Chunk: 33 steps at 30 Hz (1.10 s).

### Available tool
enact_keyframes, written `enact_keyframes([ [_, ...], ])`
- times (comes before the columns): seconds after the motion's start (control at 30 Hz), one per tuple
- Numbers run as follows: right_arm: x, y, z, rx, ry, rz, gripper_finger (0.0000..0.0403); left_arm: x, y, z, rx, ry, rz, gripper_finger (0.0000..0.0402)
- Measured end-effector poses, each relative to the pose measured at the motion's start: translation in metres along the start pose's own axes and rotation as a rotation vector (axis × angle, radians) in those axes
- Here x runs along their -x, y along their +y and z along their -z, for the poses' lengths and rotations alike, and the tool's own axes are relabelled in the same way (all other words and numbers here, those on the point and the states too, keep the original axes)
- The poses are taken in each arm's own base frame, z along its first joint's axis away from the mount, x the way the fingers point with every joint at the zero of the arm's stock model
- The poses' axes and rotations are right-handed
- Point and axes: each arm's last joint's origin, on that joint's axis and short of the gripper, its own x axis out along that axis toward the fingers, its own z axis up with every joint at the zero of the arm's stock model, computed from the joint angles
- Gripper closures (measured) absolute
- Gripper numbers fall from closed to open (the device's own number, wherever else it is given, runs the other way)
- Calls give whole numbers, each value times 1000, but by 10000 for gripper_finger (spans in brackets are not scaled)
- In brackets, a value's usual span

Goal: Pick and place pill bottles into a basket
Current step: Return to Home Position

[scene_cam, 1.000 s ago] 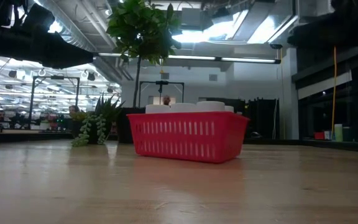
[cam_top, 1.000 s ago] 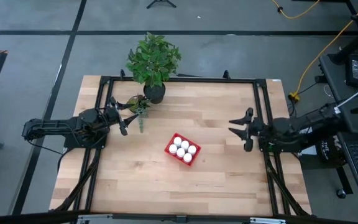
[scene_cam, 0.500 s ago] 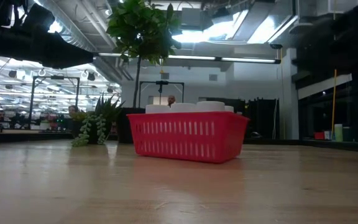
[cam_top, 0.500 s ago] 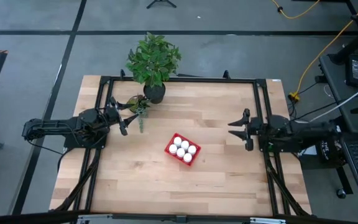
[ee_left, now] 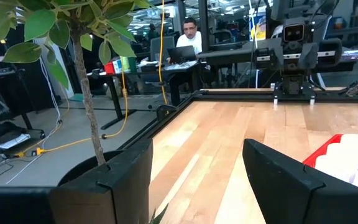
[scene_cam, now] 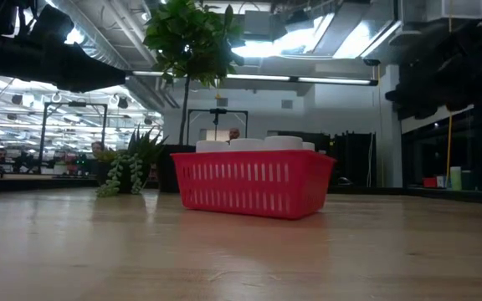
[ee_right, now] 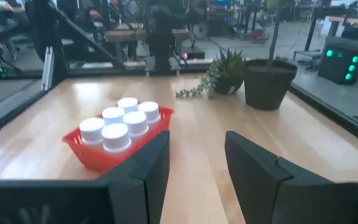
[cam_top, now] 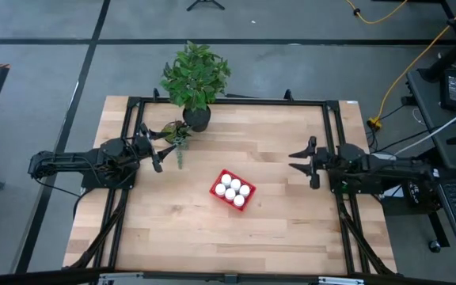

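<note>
The red mesh basket (cam_top: 233,190) stands near the table's middle with several white pill bottles (cam_top: 232,188) upright inside it; it also shows in the low view (scene_cam: 253,183) and the right wrist view (ee_right: 114,140). My left gripper (cam_top: 155,150) is open and empty at the table's left, beside the small trailing plant. My right gripper (cam_top: 302,161) is open and empty at the table's right side, well clear of the basket.
A leafy plant in a black pot (cam_top: 196,117) stands at the far edge, and a small trailing plant (cam_top: 176,134) sits next to it, close to my left gripper. Bare wood lies around the basket. A person sits at a desk beyond the table (ee_left: 188,37).
My right arm has lowered, its gripper moving slightly toward the far edge. The basket and bottles have not moved.
</note>
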Motion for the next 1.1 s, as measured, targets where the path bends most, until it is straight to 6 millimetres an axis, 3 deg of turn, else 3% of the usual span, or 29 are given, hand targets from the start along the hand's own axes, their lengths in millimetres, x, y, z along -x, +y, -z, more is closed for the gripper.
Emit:
enact_keyframes([
  [0.2, -4, 0, 6, 67, 70, 1, 246, 0, 0, 0, 0, 0, 0, 157],
  [0.33, -6, 0, 1, 133, 27, 1, 246, 0, 0, 0, 0, 0, 0, 158],
  [0.47, -7, 0, -6, 121, -47, 5, 246, 0, 0, 0, 0, 0, 0, 155],
  [1.1, -7, 0, -6, 102, -50, 4, 246, 0, 0, 0, 0, 1, 0, 157],
])
